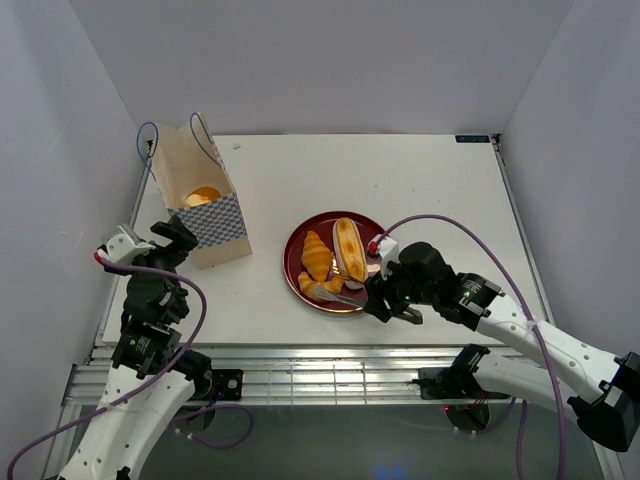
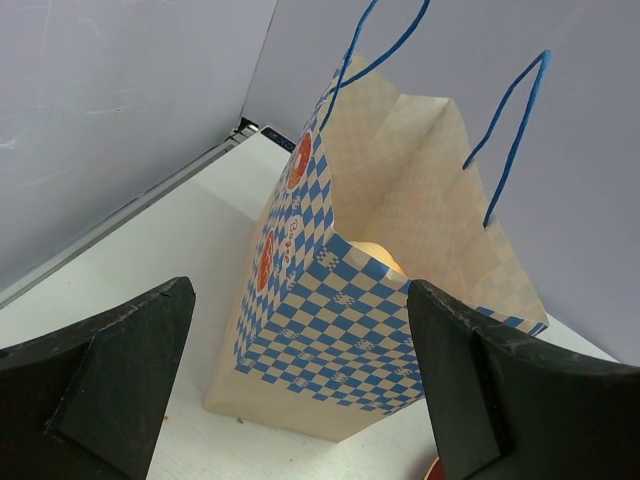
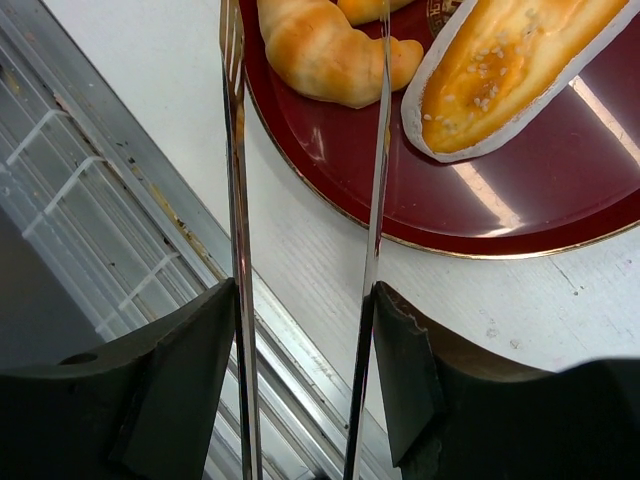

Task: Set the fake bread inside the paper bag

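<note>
The paper bag stands open at the table's left, with a golden bun inside; the left wrist view shows the bag and that bun. My left gripper is open and empty just in front of the bag. Two croissants and an oblong sesame roll lie on the dark red plate. My right gripper is closing on metal tongs, whose tips reach over a croissant beside the roll.
The plate's near rim lies close to the table's front edge and the metal rail. White walls enclose the table on three sides. The bag's blue cord handles stand up above its mouth.
</note>
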{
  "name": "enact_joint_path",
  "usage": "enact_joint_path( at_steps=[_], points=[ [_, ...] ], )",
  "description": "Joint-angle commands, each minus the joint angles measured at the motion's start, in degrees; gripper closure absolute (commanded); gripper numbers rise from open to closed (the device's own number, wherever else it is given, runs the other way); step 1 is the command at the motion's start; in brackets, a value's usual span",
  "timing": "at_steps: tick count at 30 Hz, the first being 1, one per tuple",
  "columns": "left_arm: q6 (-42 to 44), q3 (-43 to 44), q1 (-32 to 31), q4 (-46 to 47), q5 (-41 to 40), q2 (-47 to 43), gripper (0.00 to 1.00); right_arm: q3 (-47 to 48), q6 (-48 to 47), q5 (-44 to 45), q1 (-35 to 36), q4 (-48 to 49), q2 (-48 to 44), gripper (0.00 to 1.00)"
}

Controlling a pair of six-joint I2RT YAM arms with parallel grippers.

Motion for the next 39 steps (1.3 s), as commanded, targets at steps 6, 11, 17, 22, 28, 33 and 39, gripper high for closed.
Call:
enact_joint_path(
  at_steps=[6, 11, 17, 22, 28, 33, 39],
  points=[
    [0.1, 1.3, -0.2, -0.5, 1.8, 0.7, 0.02, 0.6, -1.1, 1.7, 1.1, 2.8, 2.4, 0.39],
    [0.1, 1.3, -0.2, -0.4, 2.2, 0.8, 0.02, 0.5, -0.6, 2.4, 1.7, 4.0, 4.1, 0.41],
    [0.1, 1.3, -0.2, -0.5, 2.6, 0.7, 0.02, -0.3, 0.6, 3.6, 2.8, 4.7, 5.7, 0.48],
    [0.2, 1.3, -0.2, -0.3, 2.9, 0.8, 0.02, 1.2, 0.7, 4.3, 3.9, 3.3, 6.5, 0.53],
    [0.2, 1.3, -0.2, -0.3, 3.1, 0.8, 0.02, 2.8, 0.6, 3.7, 4.6, 1.3, 7.3, 0.65],
    [0.3, 1.3, -0.2, -0.4, 3.1, 0.6, 0.02, 3.5, 0.9, 3.1, 5.1, 1.1, 7.5, 0.77],
    [0.3, 1.3, -0.2, -0.3, 3.0, 0.4, 0.02, 5.7, 0.9, 3.7, 5.2, -0.2, 6.9, 0.9]
  ],
)
